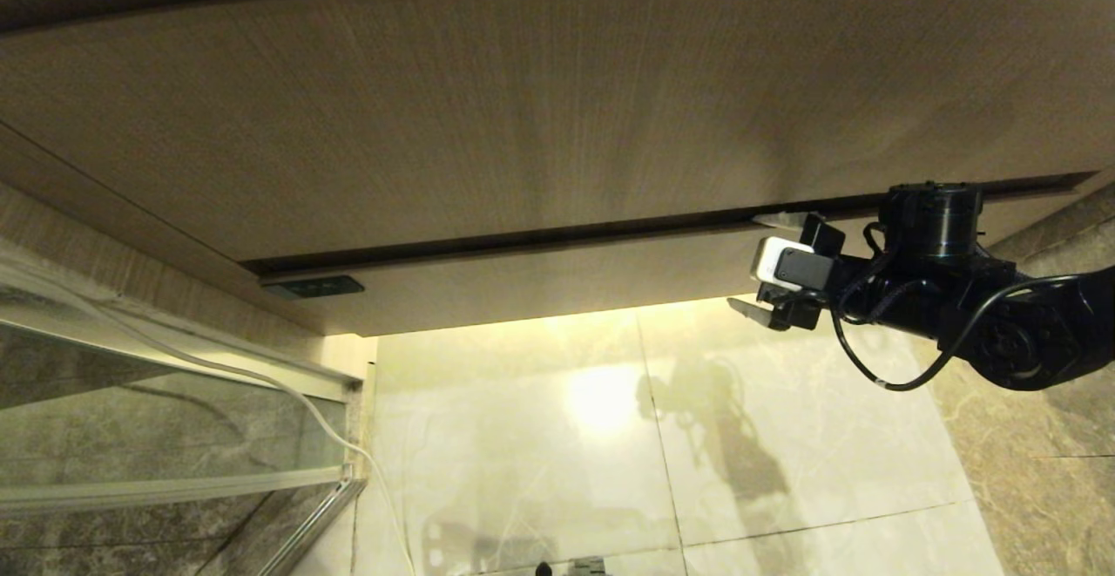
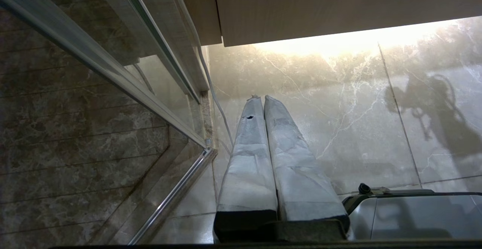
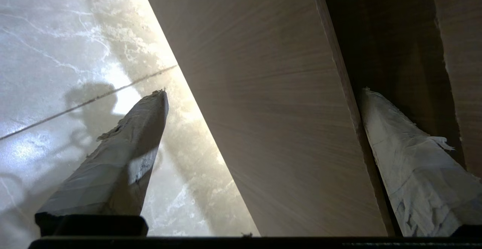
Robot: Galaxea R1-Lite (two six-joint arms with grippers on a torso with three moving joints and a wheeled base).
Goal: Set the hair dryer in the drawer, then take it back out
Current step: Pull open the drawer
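Observation:
The drawer [image 1: 540, 275] shows only its low wood-grain front, with a small dark label [image 1: 314, 287] at its left end; its inside is hidden. My right gripper [image 1: 753, 262] is open at the front's right end. It straddles the panel: one finger [image 3: 406, 166] reaches into the dark gap above the drawer front [image 3: 271, 128], the other finger [image 3: 124, 155] hangs on the floor side below it. The hair dryer is out of view. My left gripper [image 2: 260, 99] hangs shut and empty over the floor.
A taller wood-grain panel [image 1: 523, 105] sits above the drawer. A glass screen with a metal frame [image 1: 174, 437] stands at the left, and a white cable [image 1: 261, 384] runs down beside it. Glossy marble floor [image 1: 610, 437] lies below. My base [image 2: 414, 211] is near the left gripper.

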